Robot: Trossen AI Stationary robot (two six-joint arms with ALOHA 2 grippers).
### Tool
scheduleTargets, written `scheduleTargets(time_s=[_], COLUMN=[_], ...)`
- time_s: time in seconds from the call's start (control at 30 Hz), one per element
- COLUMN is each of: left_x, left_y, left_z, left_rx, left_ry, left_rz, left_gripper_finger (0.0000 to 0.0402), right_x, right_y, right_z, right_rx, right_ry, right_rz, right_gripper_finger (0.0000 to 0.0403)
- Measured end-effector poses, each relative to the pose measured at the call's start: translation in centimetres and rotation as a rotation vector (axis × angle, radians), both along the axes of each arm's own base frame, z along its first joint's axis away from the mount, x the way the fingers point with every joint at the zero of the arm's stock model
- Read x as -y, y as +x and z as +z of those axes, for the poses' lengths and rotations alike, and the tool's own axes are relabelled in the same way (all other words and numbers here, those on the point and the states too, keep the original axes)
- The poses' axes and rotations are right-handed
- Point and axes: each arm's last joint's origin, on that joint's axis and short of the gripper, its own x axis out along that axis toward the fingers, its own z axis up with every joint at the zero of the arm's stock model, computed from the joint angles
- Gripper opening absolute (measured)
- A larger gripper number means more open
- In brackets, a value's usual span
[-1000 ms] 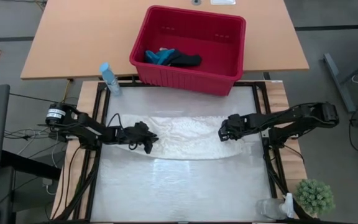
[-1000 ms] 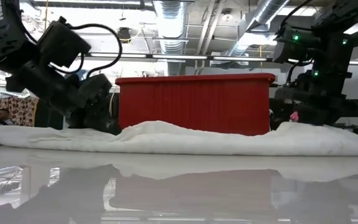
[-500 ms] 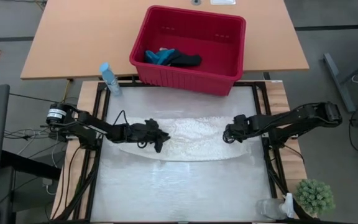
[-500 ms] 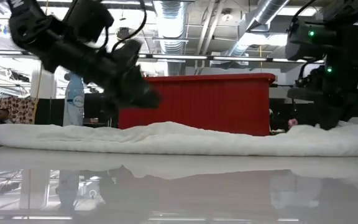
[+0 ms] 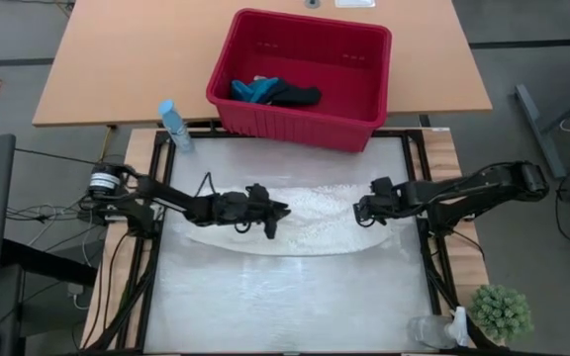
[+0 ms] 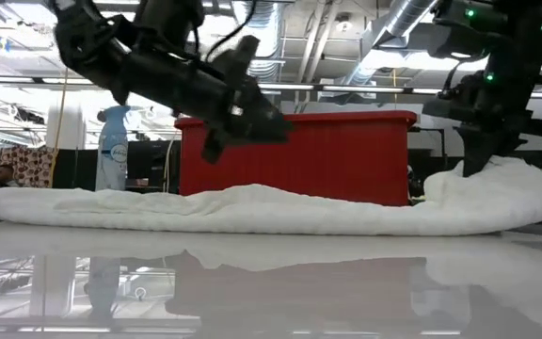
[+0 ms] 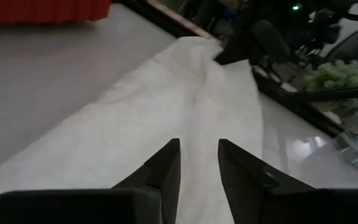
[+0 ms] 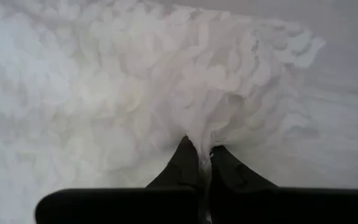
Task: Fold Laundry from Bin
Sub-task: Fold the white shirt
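The large white lacy cloth [image 5: 315, 225] lies stretched out across the middle of the table, left to right. My right gripper [image 5: 361, 213] is shut on its right end. My left gripper [image 5: 283, 211] hovers open above the cloth's middle, clear of it in the low view [image 6: 285, 132], and its wrist view shows only cloth [image 7: 185, 99] far below the gap. The red bin [image 5: 295, 127] stands on the table's far edge. A teal item [image 5: 253, 91] and a dark item [image 5: 295, 96] lie inside it. My right gripper pinches a bunched fold of the white cloth's right end [image 8: 201, 140] between its two fingers. They come steeply from above. That end is drawn up into a peak [image 6: 478, 184] under the fingers, and the rest of the cloth lies on the table.
A blue spray bottle [image 5: 174, 124] stands at the far left corner. A small green plant [image 5: 501, 311] and a clear container [image 5: 428, 331] sit at the near right corner. A wooden table [image 5: 117, 59] lies behind the bin. A person [image 6: 111, 151] stands in the room beyond.
My left gripper has risen off the cloth's left end and travelled toward the table's right, over the cloth's middle, tipping closer to level. The left end stays flat on the table. My right gripper has risen a little, pulling the cloth's right end up into a peak.
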Motion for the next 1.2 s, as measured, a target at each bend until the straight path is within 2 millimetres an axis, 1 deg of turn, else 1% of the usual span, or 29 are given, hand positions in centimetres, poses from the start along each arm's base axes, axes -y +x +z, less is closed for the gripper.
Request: scheduleTargets(time_s=[0.1,0.2,0.37,0.47,0.57,0.77,0.9,0.97,1.03,1.07,1.2], left_x=[0.1,0.1,0.3,0.4,0.2,-0.8,-1.5,-1.8,-2.2,-2.4,-3.0], left_y=[1.8,4.0,7.7,9.3,10.2,10.5,10.4,10.3,9.9,9.6,8.0], left_z=[-0.6,-1.0,-2.7,-3.7,-4.7,-5.0,-5.2,-5.1,-4.4,-3.6,0.4], left_rx=[0.03,0.022,-0.089,-0.18,-0.25,-0.265,-0.284,-0.29,-0.339,-0.358,-0.413], left_ry=[-0.003,0.038,0.065,0.074,0.078,0.076,0.068,0.069,0.076,0.084,0.119], left_rz=[-0.024,-0.056,-0.146,-0.158,-0.153,-0.13,-0.123,-0.143,-0.164,-0.164,-0.156], left_gripper_finger=[0.0074,0.0047,0.0008,0.0003,0.0003,0.0001,0.0,0.0,0.0,0.0,0.0], right_x=[0.0,0.0,-0.1,-0.4,-0.7,-1.2,-1.3,-1.2,-1.2,-1.2,-1.1], right_y=[0.1,0.1,0.3,0.6,1.2,2.8,3.9,4.4,4.9,5.2,6.7], right_z=[0.2,0.2,0.2,0.5,1.4,3.7,4.5,4.6,4.6,4.4,3.6], right_rx=[0.009,0.009,0.024,0.06,0.104,0.236,0.346,0.374,0.394,0.392,0.403], right_ry=[-0.001,-0.005,-0.004,-0.003,-0.011,-0.038,-0.061,-0.073,-0.07,-0.067,-0.061], right_rz=[0.002,0.001,0.009,0.024,0.053,0.134,0.189,0.205,0.224,0.232,0.269], right_gripper_finger=[0.003,0.003,0.003,0.003,0.003,0.003,0.003,0.003,0.003,0.003,0.003])
